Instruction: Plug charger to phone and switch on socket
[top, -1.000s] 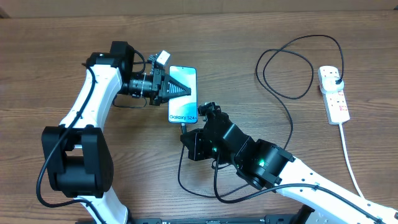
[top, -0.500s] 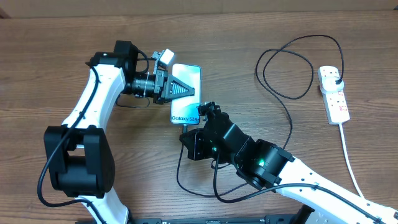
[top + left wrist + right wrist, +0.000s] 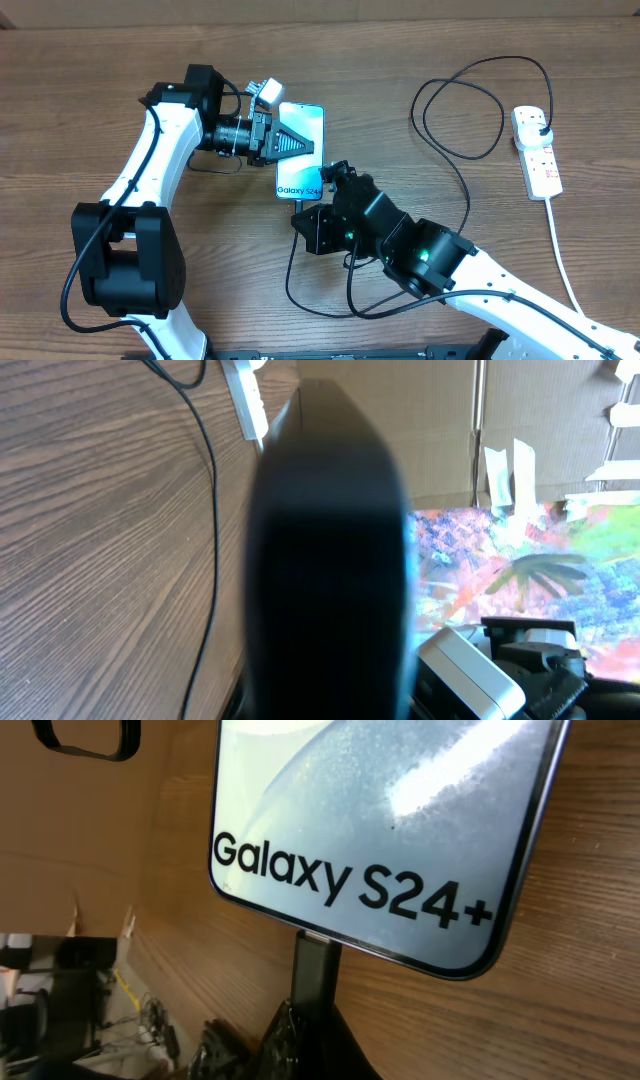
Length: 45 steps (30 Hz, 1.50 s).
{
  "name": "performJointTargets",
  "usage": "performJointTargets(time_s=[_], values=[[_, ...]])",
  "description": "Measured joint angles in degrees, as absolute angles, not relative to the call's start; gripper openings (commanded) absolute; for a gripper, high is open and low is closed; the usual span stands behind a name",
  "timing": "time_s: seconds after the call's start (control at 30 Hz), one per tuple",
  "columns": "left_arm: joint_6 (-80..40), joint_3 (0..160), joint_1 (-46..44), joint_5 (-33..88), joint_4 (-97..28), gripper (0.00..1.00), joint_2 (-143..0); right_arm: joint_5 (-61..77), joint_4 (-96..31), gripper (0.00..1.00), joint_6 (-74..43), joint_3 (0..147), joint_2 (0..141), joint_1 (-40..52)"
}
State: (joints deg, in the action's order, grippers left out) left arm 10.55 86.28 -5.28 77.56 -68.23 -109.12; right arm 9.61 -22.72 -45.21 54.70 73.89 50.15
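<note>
The phone (image 3: 305, 120) is held up above the table's middle, screen up, its "Galaxy S24" end towards the right arm. My left gripper (image 3: 292, 143) is shut on the phone from the left; in the left wrist view the phone (image 3: 330, 560) is a dark blur filling the centre. My right gripper (image 3: 303, 208) is shut on the charger's black connector tip (image 3: 318, 970), which touches the phone's (image 3: 380, 810) bottom edge. The charger cable (image 3: 465, 200) loops right to its white plug (image 3: 541, 124), which sits in the white socket strip (image 3: 540, 165). I cannot read the switch state.
The charger cable's slack (image 3: 290, 285) lies by the front edge under the right arm, with a large loop (image 3: 470, 70) at the back right. The strip's white cord (image 3: 562, 260) runs to the front right. Cardboard and clutter lie beyond the table.
The left gripper and the phone have shifted slightly to the right and back. The right gripper with the connector has barely moved, staying at the phone's bottom edge.
</note>
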Motion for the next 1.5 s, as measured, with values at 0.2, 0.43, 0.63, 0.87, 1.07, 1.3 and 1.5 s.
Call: performJointTargets(time_s=[0.2, 0.43, 0.63, 0.87, 1.07, 1.3, 1.5], values=[[10.5, 86.4, -5.3, 77.6, -68.1, 0.04, -109.1, 14.2, -22.7, 0.04, -44.9, 54.7, 73.9, 47.8], [10.5, 86.7, -5.3, 77.8, -68.2, 0.04, -109.1, 15.9, -22.2, 0.04, -44.8, 54.7, 73.9, 47.0], [10.7, 86.8, -5.3, 77.7, -69.3, 0.04, -109.1, 16.3, -22.1, 0.04, -44.1, 54.7, 73.9, 47.0], [10.8, 87.0, -5.3, 77.5, -69.8, 0.04, -109.1, 16.6, -22.0, 0.04, -43.8, 54.7, 73.9, 47.0], [10.8, 87.0, -5.3, 77.5, -69.8, 0.04, -109.1, 16.4, -22.1, 0.04, -43.7, 54.7, 73.9, 47.0], [10.9, 87.1, -5.3, 77.5, -69.8, 0.04, -109.2, 16.4, -21.9, 0.04, -43.7, 54.7, 73.9, 47.0], [11.7, 87.0, -5.4, 76.0, -69.4, 0.04, -109.2, 15.4, -19.7, 0.71, -43.9, 54.8, 73.8, 45.4]])
